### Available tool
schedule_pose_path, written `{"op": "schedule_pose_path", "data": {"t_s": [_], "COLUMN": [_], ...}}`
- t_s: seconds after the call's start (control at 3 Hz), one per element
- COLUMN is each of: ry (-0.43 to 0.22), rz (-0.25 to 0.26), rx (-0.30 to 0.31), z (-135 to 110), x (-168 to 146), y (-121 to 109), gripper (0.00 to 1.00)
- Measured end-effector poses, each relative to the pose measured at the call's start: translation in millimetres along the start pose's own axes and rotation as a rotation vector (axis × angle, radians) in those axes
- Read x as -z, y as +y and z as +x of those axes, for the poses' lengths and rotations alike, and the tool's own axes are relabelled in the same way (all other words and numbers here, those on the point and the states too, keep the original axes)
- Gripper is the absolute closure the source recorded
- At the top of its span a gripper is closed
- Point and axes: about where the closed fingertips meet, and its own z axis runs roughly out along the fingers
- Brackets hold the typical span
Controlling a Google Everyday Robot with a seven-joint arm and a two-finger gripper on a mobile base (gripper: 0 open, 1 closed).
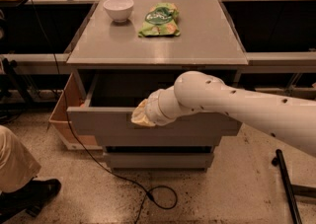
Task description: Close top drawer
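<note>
The top drawer (98, 122) is a wide matte-grey box with a plain flat front. It stands pulled out from under the grey cabinet top (207, 45), its dark inside showing. My white arm reaches in from the right. My gripper (142, 115) has yellowish tips and sits against the upper edge of the drawer front, left of its middle. Two shorter grey drawer fronts (158, 159) sit below, pushed in.
A white bowl (118, 8) and a green chip bag (160, 19) lie on the cabinet top. A cardboard box (64, 114) stands at the cabinet's left. A black cable (148, 193) loops on the floor. A person's leg and shoe (19, 183) are at the lower left.
</note>
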Motion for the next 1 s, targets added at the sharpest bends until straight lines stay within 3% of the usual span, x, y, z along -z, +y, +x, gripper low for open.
{"op": "schedule_pose_path", "data": {"t_s": [0.67, 1.0], "ry": [0.015, 0.013], "rz": [0.14, 0.174], "rx": [0.027, 0.041], "z": [15, 15], "x": [-15, -20], "y": [-26, -37], "gripper": [1.0, 1.0]}}
